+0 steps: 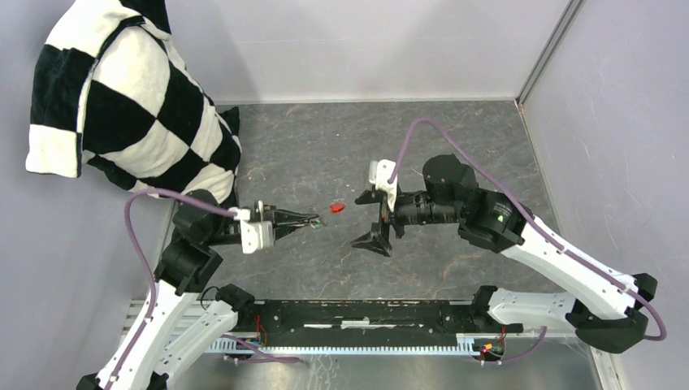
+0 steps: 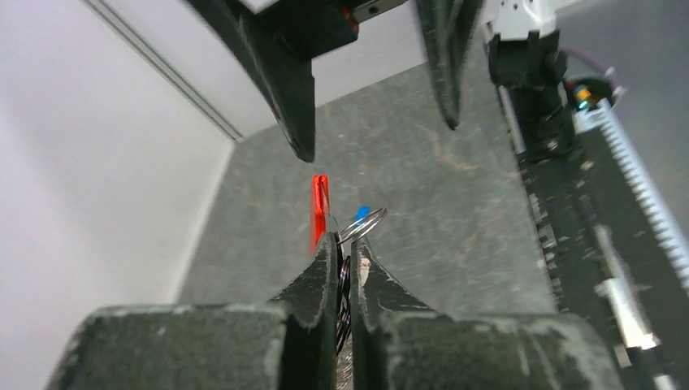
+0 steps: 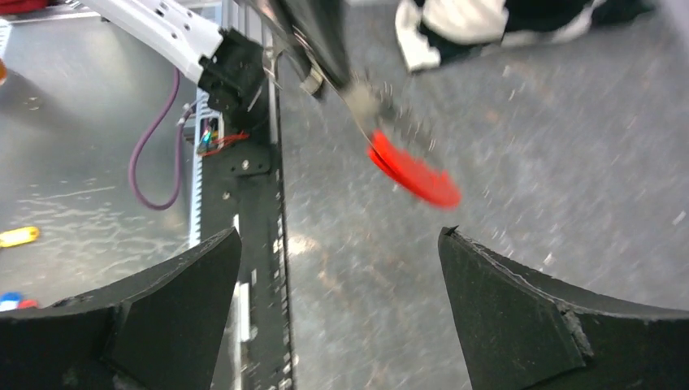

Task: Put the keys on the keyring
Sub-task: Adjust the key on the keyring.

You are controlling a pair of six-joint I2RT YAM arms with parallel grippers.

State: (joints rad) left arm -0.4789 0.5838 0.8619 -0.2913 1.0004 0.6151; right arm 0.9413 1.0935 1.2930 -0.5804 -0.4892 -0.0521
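Observation:
My left gripper [image 1: 314, 220] is shut on the keyring [image 2: 365, 223], whose thin metal ring sticks out past the fingertips [image 2: 331, 246]. The red tag [image 1: 335, 207] hangs off the ring beyond the tips, above the table; it also shows in both wrist views [image 2: 319, 213] [image 3: 414, 175]. A blue key head [image 2: 361, 211] peeks from behind the ring. A green speck [image 1: 319, 226] sits at the left fingertips. My right gripper [image 1: 365, 218] faces the left one a short way off, open wide and empty, with the tag ahead of its fingers [image 3: 459, 252].
A black-and-white checkered cushion [image 1: 122, 106] fills the back left corner. Grey walls close the table at the back and right. A black rail [image 1: 366, 313] runs along the near edge. On the metal shelf beyond the rail lies a small yellow item [image 3: 18, 236].

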